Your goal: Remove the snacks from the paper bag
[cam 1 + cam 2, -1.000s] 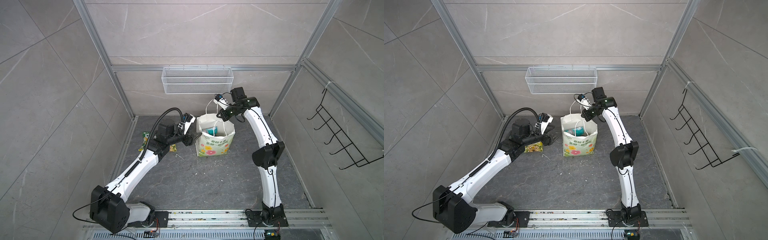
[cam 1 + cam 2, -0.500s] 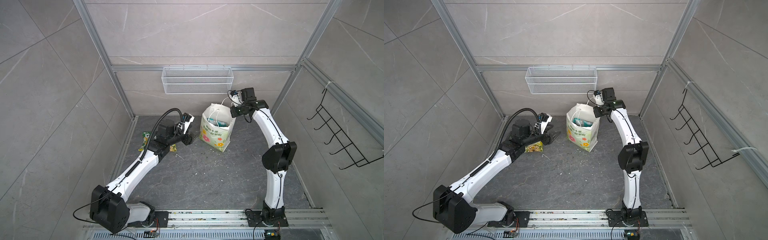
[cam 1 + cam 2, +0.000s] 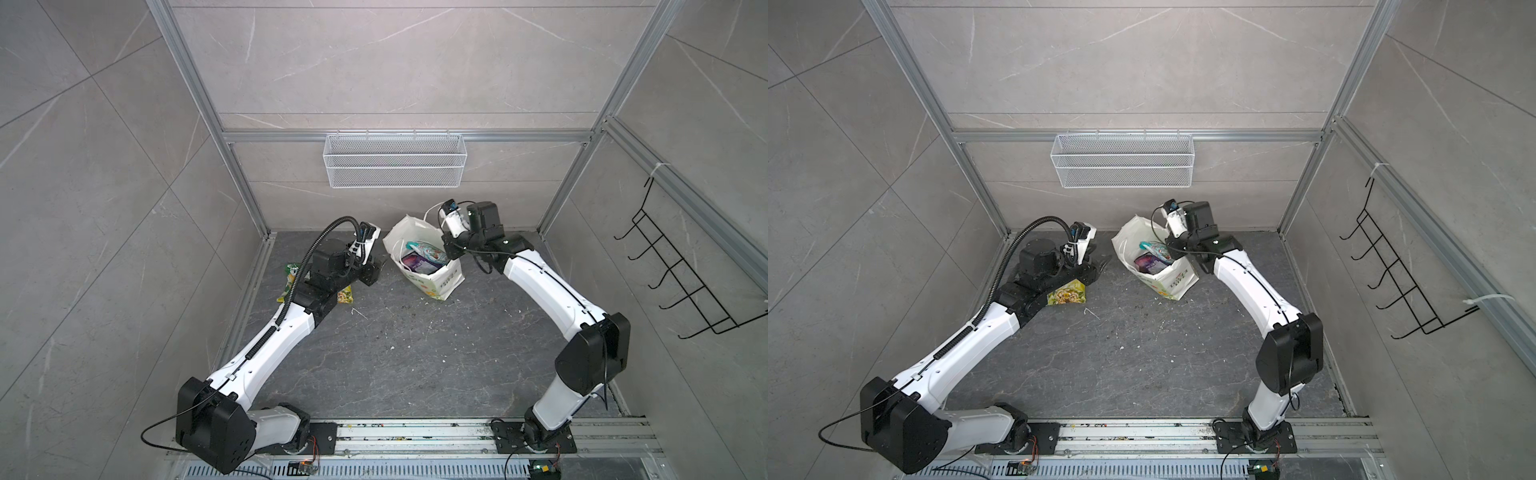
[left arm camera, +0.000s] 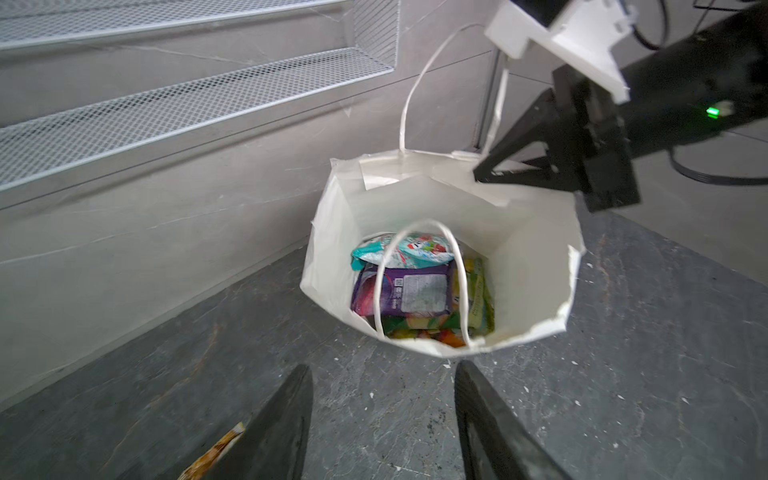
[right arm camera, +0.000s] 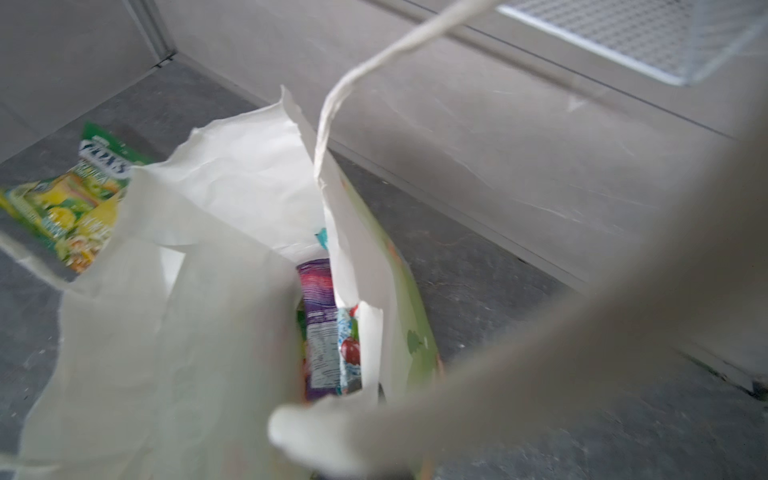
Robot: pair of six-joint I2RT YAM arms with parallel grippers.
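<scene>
Left wrist view: the paper bag (image 4: 532, 249) stands on the desk (image 4: 623, 374) close to the back wall, its mouth wide open.
- Snacks inside: a teal packet (image 4: 415, 251) is on top and a purple packet (image 4: 403, 291) lies label side up below it. Green and yellow packets show underneath.
- One cord handle (image 4: 419, 226) droops across the mouth.
- The right gripper (image 4: 482, 172) is closed on the bag's far rim.
- The left gripper (image 4: 382, 365) is empty, jaws apart, high over the desk just short of the near rim.

Both top views: the bag (image 3: 444, 282) leans, with its mouth turned towards the left arm.

Right wrist view: a green-yellow FOX'S packet (image 5: 83, 187) lies flat on the desk outside the bag. In a top view it is partly under the left arm (image 3: 1067, 293).

A white wire basket (image 3: 395, 166) hangs on the back wall above the bag.
</scene>
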